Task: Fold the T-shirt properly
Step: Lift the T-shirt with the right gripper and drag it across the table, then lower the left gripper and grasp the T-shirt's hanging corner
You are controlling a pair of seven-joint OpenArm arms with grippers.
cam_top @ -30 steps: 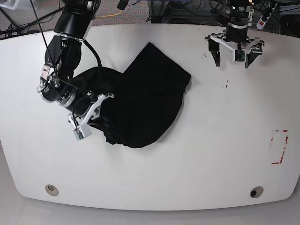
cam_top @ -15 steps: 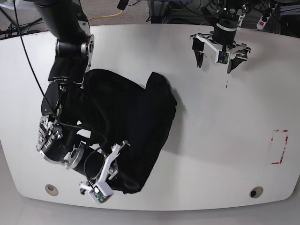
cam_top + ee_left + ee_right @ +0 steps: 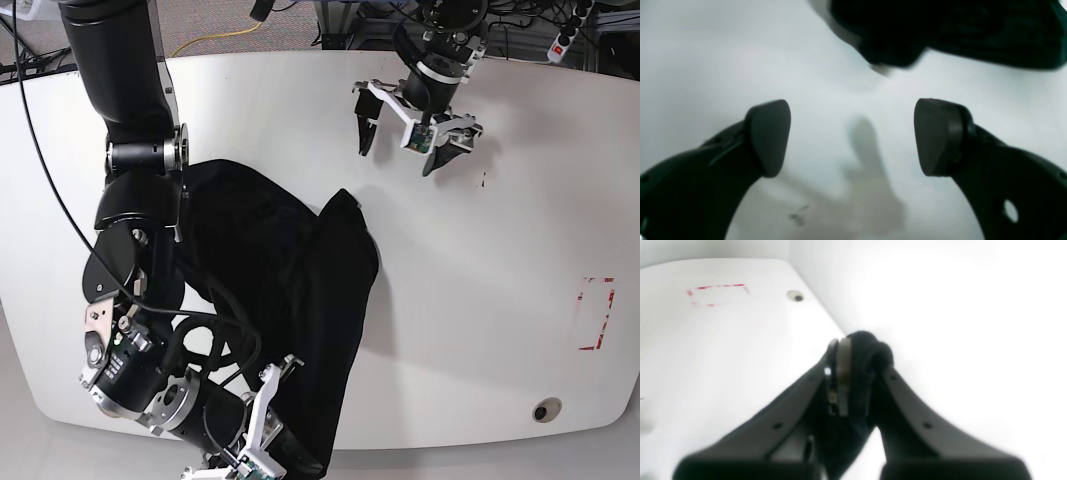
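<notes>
I confirm that over the last second the right gripper [image 3: 262, 452] has travelled from the 9 o'clock side of the white oval table [image 3: 480, 300] to its 6 o'clock edge, dragging the large, soft, plain black cloth T-shirt [image 3: 290, 300] with it; the garment, formerly a rounded heap near table centre, is now drawn out into a long band. In the right wrist view the jaws stand closed on a bunched wad of black cloth, so I judge the hold to be secure. The left gripper [image 3: 416, 126] has meanwhile moved from the 1 o'clock corner inward toward 12 o'clock; its jaws stand wide apart with nothing between them, and in the left wrist view the black pads [image 3: 768, 136] hang over bare table with the shirt edge just ahead. I read this as a stretch-out step: the cloth is being straightened, not yet folded. The T-shirt lies left of centre, its long axis running from about 11 o'clock down to 6 o'clock, with the held end lifted high above the table. A raised corner of cloth [image 3: 342, 198] points toward 12 o'clock, near the open left gripper. I cannot tell which end is collar or hem.
</notes>
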